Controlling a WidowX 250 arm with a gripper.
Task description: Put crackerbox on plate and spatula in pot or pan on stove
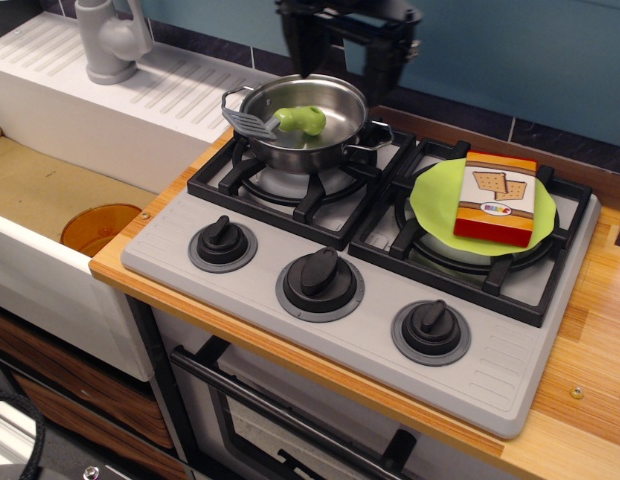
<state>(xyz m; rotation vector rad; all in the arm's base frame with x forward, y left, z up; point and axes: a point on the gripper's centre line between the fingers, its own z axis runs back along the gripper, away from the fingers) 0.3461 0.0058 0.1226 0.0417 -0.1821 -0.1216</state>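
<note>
Both goals look met: spatula (280,121) in pot (308,125), crackerbox (497,198) on plate (436,195), gripper (344,62) empty, fingers apparently apart.

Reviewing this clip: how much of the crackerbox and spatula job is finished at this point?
Both placements look done. The crackerbox lies on the green plate over the right burner. The spatula rests in the pot on the stove, its blade hanging over the rim. Nothing is in hand: the claw hangs open and empty above the pot. Nothing appears left.
</note>
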